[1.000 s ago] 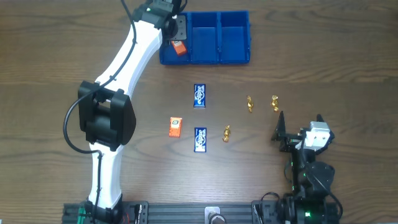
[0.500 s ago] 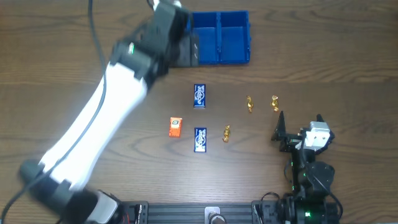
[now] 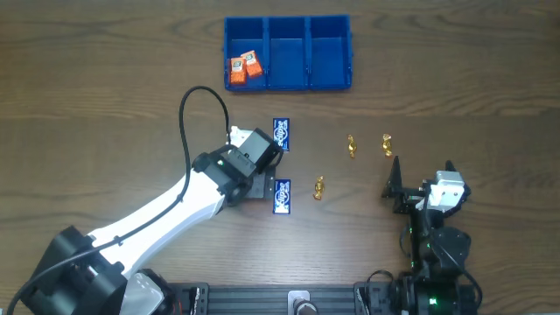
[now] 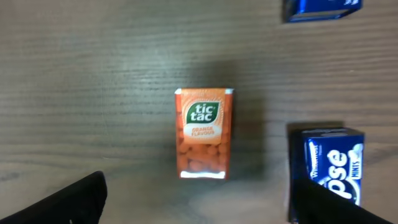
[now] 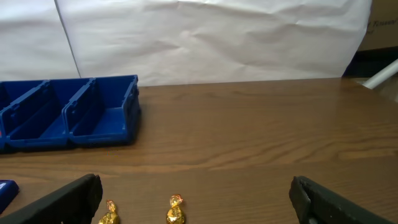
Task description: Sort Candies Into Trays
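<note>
A blue three-compartment tray (image 3: 287, 87) stands at the far side, with two orange candy boxes (image 3: 244, 68) in its left compartment. My left gripper (image 3: 255, 179) hovers open over a third orange box (image 4: 205, 142) on the table, one finger (image 4: 74, 202) on each side of it. Two blue candy boxes (image 3: 280, 134) (image 3: 281, 196) lie close by; the nearer one (image 4: 333, 171) is right beside the orange box. Three gold-wrapped candies (image 3: 318, 188) (image 3: 351, 145) (image 3: 386, 144) lie to the right. My right gripper (image 3: 420, 179) stands open near its base, with two of those candies (image 5: 176, 211) in front of it.
The tray's middle and right compartments (image 3: 330, 52) hold nothing. A black cable (image 3: 188, 109) loops over the left arm. A white sheet (image 5: 205, 37) hangs behind the table's far edge. Bare wood lies between the tray and the candies.
The left arm swung from the tray's left compartment back to the middle of the table, over the orange box. The tray's left compartment now shows two orange boxes. The right arm kept still.
</note>
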